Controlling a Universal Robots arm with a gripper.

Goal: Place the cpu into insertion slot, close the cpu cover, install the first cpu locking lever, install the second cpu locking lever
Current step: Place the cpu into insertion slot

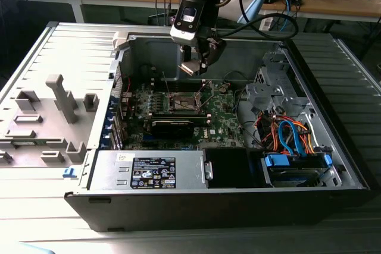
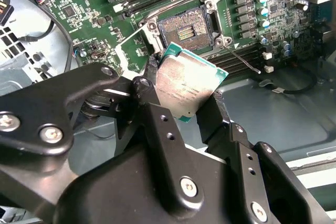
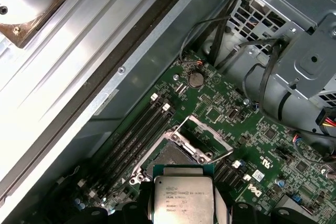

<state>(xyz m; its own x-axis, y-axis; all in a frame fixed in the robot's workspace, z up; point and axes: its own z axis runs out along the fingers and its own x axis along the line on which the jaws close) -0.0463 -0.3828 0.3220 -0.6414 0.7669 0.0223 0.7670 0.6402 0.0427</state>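
Observation:
My gripper (image 1: 195, 65) hangs above the green motherboard (image 1: 223, 114) inside the open computer case, shut on the cpu (image 1: 190, 68). In the second wrist view the cpu (image 2: 188, 85) is a flat square chip with a grey metal top, pinched by its edges between the black fingers (image 2: 148, 77) and tilted. The insertion slot (image 2: 186, 26) lies below it, dark and uncovered, apart from the chip. The cpu cover (image 3: 202, 134) stands swung up at the slot's (image 3: 170, 157) edge. A thin locking lever (image 2: 240, 60) sticks out beside the slot. The cpu (image 3: 184, 200) hovers well above the slot.
A long black block (image 1: 172, 126) lies on the board near the slot. Memory slots (image 3: 134, 132) run alongside it. A power supply (image 1: 152, 171) fills the case's front. Coloured cables (image 1: 286, 135) and a drive cage (image 1: 277, 90) sit at the exterior view's right.

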